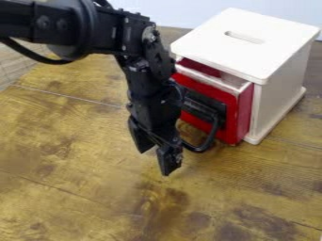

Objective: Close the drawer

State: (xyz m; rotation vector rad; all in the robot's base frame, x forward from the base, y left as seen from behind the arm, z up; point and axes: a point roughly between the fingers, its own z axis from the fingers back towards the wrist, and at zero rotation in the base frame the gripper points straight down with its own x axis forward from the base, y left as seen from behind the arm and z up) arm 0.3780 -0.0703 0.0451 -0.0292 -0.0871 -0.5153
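Note:
The white cube-shaped box (270, 56) stands at the upper right of the wooden table. Its red-fronted drawer (217, 102) sticks out a little toward the left, with a black panel and a black loop handle (201, 141) at the bottom. My black gripper (156, 149) points straight down just left of the handle, low over the table. Its two fingers stand apart with nothing between them. The arm hides the drawer's left edge.
The box's top has a narrow slot (248, 37). Worn wooden planks (75, 188) stretch to the left and front of the box. A pale wall runs behind the table at the top.

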